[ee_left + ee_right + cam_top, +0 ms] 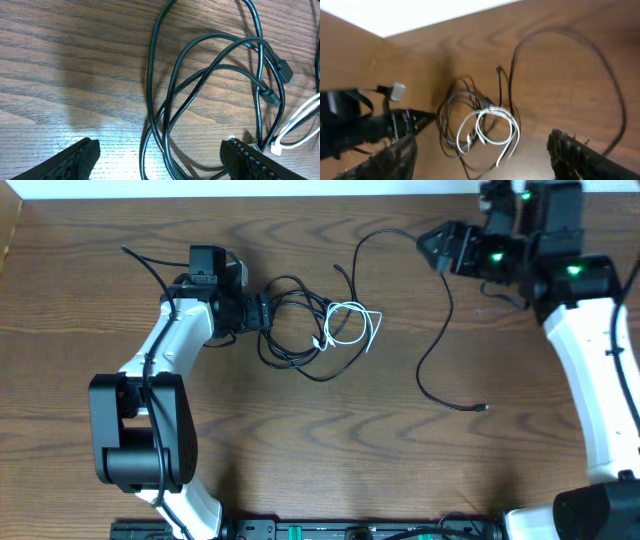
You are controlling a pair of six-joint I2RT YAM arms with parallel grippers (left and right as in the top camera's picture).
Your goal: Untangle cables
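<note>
A tangle of black cable loops [290, 348] lies left of centre on the wooden table, with a coiled white cable [352, 323] against its right side. A second long black cable [440, 330] curves from the top centre down to a small plug [485, 408]. My left gripper [265, 313] is open at the tangle's left edge. In the left wrist view its jaws [160, 160] straddle black loops [170, 100], with the white cable [300, 120] at the right. My right gripper [428, 242] is open, empty and raised. Its view [485, 160] shows the white cable [516, 132] and the long cable [615, 95].
A thicker black wire [140, 260] runs off the left arm toward the back left. The table's far edge meets a white wall [250, 188]. A black base rail [350, 530] lies along the front edge. The left arm [350, 125] shows in the right wrist view.
</note>
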